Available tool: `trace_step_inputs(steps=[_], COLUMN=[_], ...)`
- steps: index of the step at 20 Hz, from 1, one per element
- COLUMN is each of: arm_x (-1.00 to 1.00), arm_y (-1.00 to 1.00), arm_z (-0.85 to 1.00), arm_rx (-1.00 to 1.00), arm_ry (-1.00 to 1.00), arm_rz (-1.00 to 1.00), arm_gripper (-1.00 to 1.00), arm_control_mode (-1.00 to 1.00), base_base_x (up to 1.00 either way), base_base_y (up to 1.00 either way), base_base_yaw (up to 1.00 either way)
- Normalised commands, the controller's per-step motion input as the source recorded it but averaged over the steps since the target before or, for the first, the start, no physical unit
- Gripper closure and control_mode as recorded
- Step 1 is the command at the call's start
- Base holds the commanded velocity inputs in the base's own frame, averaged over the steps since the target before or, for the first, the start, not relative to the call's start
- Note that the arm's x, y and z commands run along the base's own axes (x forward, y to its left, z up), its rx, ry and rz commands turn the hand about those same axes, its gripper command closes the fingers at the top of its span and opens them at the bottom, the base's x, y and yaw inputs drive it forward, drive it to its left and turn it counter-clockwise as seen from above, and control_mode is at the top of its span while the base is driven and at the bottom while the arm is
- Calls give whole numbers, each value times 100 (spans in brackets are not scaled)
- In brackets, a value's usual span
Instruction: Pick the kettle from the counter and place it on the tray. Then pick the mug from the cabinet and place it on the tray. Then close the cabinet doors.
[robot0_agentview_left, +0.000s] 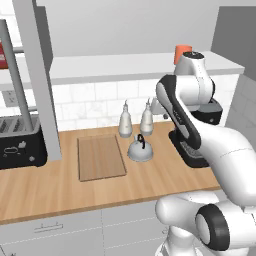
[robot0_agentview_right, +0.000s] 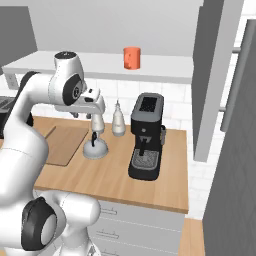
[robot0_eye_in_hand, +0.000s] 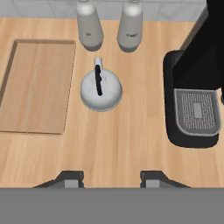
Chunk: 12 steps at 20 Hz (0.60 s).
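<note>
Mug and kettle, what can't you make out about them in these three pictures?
- Mug: its handle is only a small mark on its left side in the right base view; in the left base view the arm covers its lower right.
- Kettle: in the right base view the gripper hangs above it, its handle in plain view.
- Tray: the arm cuts off its left end in the right base view.
</note>
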Motion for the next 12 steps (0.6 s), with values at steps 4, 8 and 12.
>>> trace_step_inputs(steps=[4, 8, 12], arm_x=[-8, -3, 2], arm_y=[0, 24, 28], arm_z=[-5, -77, -77], arm_rx=[0, -3, -5], arm_ry=[0, 4, 0], arm_rz=[0, -5, -13], arm_gripper=[-100, -100, -100], arm_control_mode=[-100, -100, -100], base_base_x=[0, 0, 0], base_base_y=[0, 0, 0], base_base_yaw=[0, 0, 0])
